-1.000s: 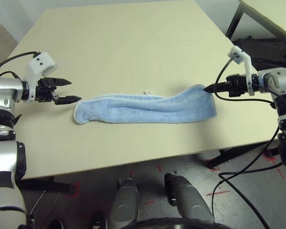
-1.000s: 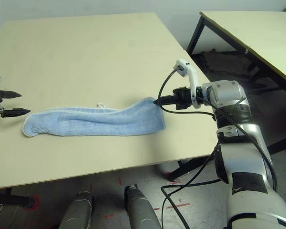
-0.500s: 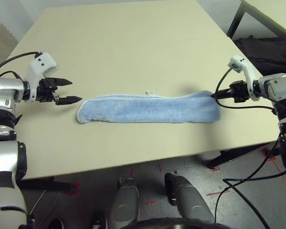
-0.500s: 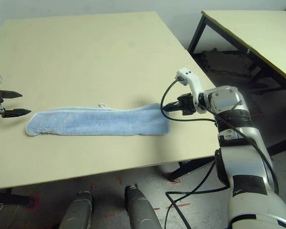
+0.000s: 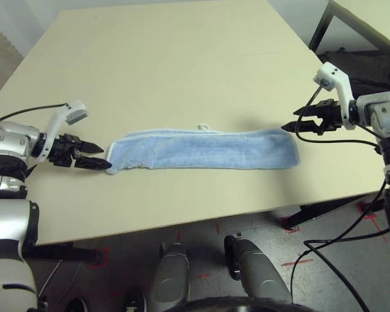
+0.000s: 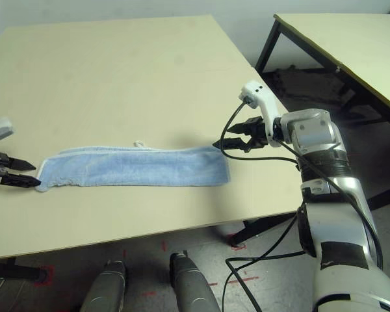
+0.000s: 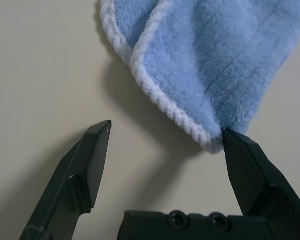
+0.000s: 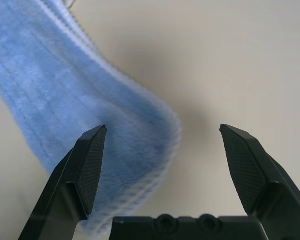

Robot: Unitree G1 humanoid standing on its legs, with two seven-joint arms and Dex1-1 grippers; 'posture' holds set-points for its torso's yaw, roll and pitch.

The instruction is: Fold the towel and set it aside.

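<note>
Left wrist view showed the towel (image 7: 220, 60), a soft, light, floppy strip flat on the desk (image 5: 182, 58), best pinched at its stitched end corners, with both end effectors (image 5: 91, 160) (image 5: 298, 125) released beside them.

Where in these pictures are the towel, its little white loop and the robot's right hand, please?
towel (image 5: 201, 148): left eye view, middle of the blue cloth.
white loop (image 5: 202, 126): left eye view, loop at the towel's far edge.
right hand (image 5: 290, 127): left eye view, between its fingertips.
</note>
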